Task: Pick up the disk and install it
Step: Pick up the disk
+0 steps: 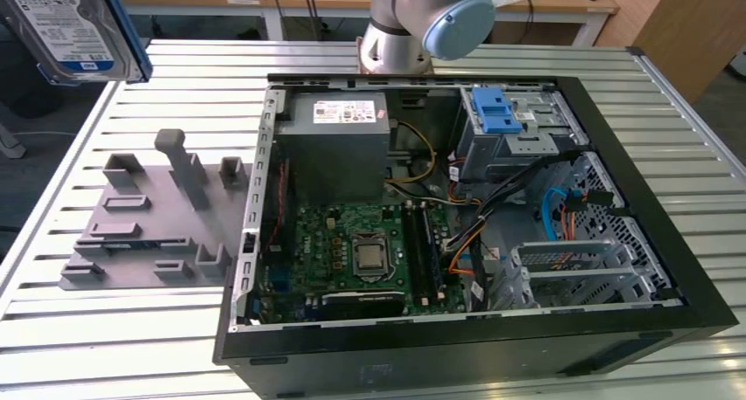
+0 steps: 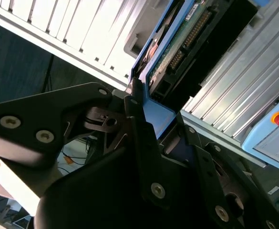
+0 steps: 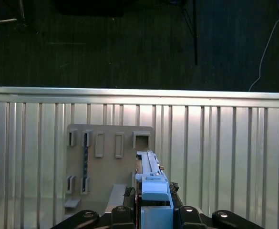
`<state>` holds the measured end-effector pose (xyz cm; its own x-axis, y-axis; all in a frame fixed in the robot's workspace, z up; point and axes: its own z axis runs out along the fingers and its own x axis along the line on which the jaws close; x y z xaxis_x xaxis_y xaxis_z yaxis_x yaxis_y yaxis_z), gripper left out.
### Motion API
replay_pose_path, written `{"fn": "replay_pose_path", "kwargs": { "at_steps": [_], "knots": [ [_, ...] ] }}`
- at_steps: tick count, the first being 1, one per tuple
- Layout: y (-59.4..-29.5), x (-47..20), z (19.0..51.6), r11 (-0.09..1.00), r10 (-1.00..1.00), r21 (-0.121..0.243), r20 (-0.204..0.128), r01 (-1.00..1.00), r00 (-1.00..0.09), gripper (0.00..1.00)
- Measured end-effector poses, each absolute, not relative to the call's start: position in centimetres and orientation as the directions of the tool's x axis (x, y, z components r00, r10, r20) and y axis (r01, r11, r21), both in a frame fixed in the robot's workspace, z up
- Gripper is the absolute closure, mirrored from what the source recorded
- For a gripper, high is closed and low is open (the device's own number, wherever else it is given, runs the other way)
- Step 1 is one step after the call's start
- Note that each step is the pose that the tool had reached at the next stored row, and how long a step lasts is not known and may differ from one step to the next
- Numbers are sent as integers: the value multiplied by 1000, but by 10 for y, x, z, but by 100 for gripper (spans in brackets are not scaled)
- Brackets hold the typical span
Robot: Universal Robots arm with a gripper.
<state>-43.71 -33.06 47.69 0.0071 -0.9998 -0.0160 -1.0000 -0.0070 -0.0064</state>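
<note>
Tool (image 3: 154,211) clamps disk (image 3: 150,168) (long axis pointing straight out from it).

The disk (image 1: 72,29) hung at the exterior view's upper left, above the slatted tabletop (image 1: 117,348), where a grey fixture (image 1: 131,234) lay beside the open computer case (image 1: 466,346).

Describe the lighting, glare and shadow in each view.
Exterior view: even light, pale sheen on the slatted metal table, shade deep inside the black computer case; the frame edge crops the silver-grey blue-framed disk. First wrist view: bright slats against a dark floor. Second wrist view: the black gripper, shut on the disk, reads as a dark mass against glaring slats.
</note>
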Motion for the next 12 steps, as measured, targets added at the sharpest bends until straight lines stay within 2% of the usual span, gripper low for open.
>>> {"fn": "replay_pose_path", "kwargs": {
  "at_steps": [12],
  "knots": [
    [-343, -437, 479, -7, -1000, -6, -16, -1000, 7, 64]
  ]
}}
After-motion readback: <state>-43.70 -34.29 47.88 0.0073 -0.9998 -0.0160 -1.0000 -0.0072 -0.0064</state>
